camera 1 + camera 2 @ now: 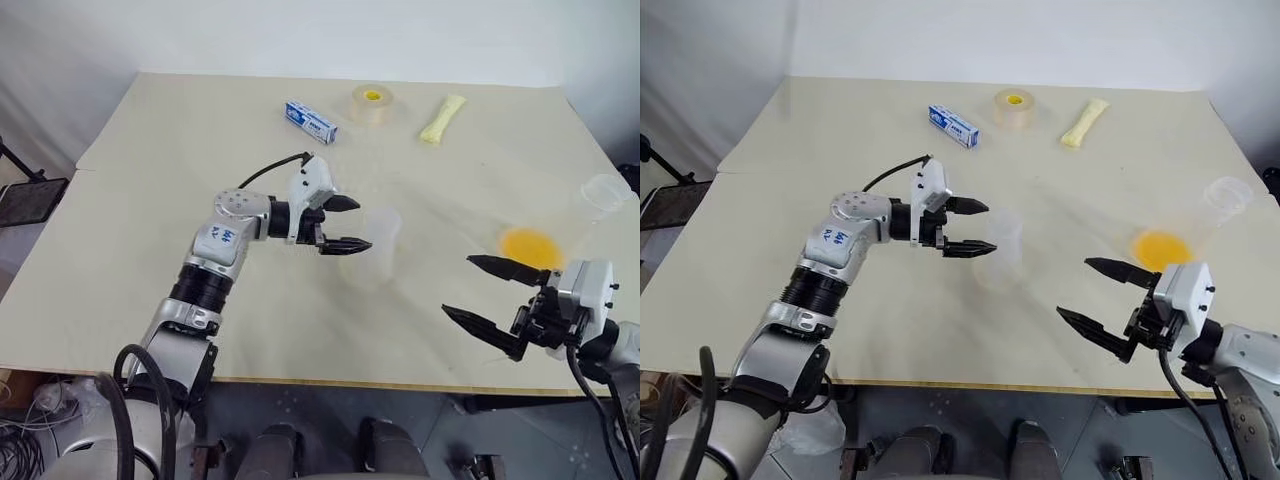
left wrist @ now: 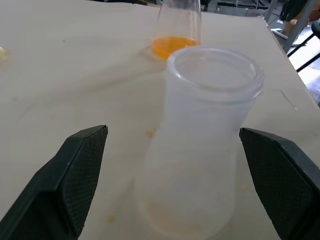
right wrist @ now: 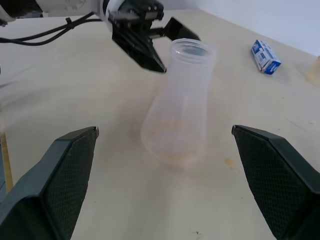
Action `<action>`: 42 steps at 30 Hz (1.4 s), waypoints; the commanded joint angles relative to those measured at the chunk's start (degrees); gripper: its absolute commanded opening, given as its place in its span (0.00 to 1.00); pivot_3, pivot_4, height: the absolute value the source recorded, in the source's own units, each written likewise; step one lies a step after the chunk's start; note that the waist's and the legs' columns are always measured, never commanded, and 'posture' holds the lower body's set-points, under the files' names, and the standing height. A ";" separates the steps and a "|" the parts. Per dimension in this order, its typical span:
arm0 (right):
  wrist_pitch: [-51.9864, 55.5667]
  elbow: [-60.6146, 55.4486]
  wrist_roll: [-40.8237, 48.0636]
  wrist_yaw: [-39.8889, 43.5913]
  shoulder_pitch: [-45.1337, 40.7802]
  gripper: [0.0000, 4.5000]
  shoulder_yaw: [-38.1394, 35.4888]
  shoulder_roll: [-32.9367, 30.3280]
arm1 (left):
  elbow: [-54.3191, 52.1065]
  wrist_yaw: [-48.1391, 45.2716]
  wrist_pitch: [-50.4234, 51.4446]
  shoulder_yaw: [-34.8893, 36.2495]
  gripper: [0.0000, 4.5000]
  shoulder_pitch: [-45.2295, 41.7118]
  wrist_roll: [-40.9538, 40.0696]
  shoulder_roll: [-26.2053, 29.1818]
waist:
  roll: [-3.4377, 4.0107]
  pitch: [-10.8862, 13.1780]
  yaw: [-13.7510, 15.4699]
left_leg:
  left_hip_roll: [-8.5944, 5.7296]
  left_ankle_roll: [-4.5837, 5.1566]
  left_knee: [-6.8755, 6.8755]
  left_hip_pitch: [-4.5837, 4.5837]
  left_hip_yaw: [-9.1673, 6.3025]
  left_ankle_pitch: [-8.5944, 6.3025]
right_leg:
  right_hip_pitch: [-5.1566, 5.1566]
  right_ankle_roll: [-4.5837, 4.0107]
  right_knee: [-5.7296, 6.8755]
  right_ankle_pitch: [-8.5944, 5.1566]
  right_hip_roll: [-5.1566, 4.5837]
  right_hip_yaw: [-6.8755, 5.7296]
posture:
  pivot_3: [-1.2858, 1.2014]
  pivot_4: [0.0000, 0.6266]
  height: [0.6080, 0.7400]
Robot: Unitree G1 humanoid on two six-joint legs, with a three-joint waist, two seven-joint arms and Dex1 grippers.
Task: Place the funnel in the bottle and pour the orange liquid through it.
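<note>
While its fingers stand spread, the left claw (image 1: 343, 224) hovers just beside the neck of the bottle (image 1: 372, 250), not gripping it. Toward the near right edge of the table (image 1: 150, 200), the right claw (image 1: 490, 298) gapes empty. Behind it sits the orange liquid (image 1: 529, 243).

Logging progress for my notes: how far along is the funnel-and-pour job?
Early. The bottle stands upright mid-table, mouth bare. Both the left tool, beside the bottle's neck, and the right tool are open and empty. The orange liquid sits in its clear vessel. Left: seating the funnel, which I cannot make out, and pouring.
</note>
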 commanded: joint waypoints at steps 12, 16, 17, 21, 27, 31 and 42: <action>1.03 0.40 2.05 1.38 0.38 1.00 -2.51 -1.13 | -9.27 7.21 1.52 21.78 1.00 16.63 -8.10 15.67 | 0.04 -0.03 -0.25 | 0.07 -0.05 -0.02 0.07 -0.02 -0.03 | -0.06 -0.03 0.09 -0.01 0.01 0.03 | 0.52 0.24 1.00; 1.57 0.11 2.60 1.19 0.78 1.00 -2.70 -1.02 | -10.66 6.17 -1.12 26.08 1.00 26.92 -8.47 20.13 | 0.04 -0.02 0.00 | -0.01 -0.05 0.01 0.05 -0.09 -0.03 | -0.05 -0.03 0.14 -0.01 -0.09 0.04 | 0.52 0.24 1.00; 1.64 0.08 2.67 1.19 0.81 1.00 -2.72 -1.04 | -10.81 6.19 -1.39 26.57 1.00 28.10 -8.85 20.63 | 0.04 -0.02 -0.03 | 0.00 -0.05 0.01 0.05 -0.09 -0.03 | -0.05 -0.03 0.13 -0.01 -0.08 0.04 | 0.52 0.24 1.00; 2.00 0.35 2.81 1.21 0.18 1.00 -2.47 -1.21 | -10.07 5.34 -3.70 28.30 1.00 31.68 -10.29 21.27 | 0.04 -0.02 0.25 | -0.01 -0.05 0.04 0.04 -0.18 -0.03 | 0.01 -0.03 0.13 -0.01 -0.10 0.03 | 0.52 0.24 1.00; 2.68 0.16 2.98 0.90 -1.39 1.00 -2.17 -1.22 | -7.56 8.18 -7.95 24.70 1.00 27.71 -8.45 17.40 | 0.04 -0.02 0.14 | -0.01 -0.06 0.01 0.06 -0.18 -0.03 | 0.00 -0.03 0.13 -0.01 -0.09 0.02 | 0.52 0.24 1.00; 3.05 -1.20 3.32 0.45 -1.16 1.00 -2.66 -1.15 | 3.62 11.78 -15.54 20.36 1.00 19.58 -3.22 14.04 | 0.03 -0.03 0.34 | -0.08 -0.04 0.03 0.05 -0.17 -0.02 | 0.00 -0.03 0.18 -0.01 -0.10 -0.01 | 0.52 0.24 1.00; 3.21 -6.97 4.22 -2.64 3.78 1.00 -5.69 0.09 | 37.38 17.41 -33.12 15.00 1.00 0.68 5.89 9.89 | 0.00 -0.01 -0.05 | -0.18 -0.02 -0.01 0.05 0.04 -0.01 | -0.09 -0.01 0.27 0.00 -0.07 -0.04 | 0.52 0.24 1.00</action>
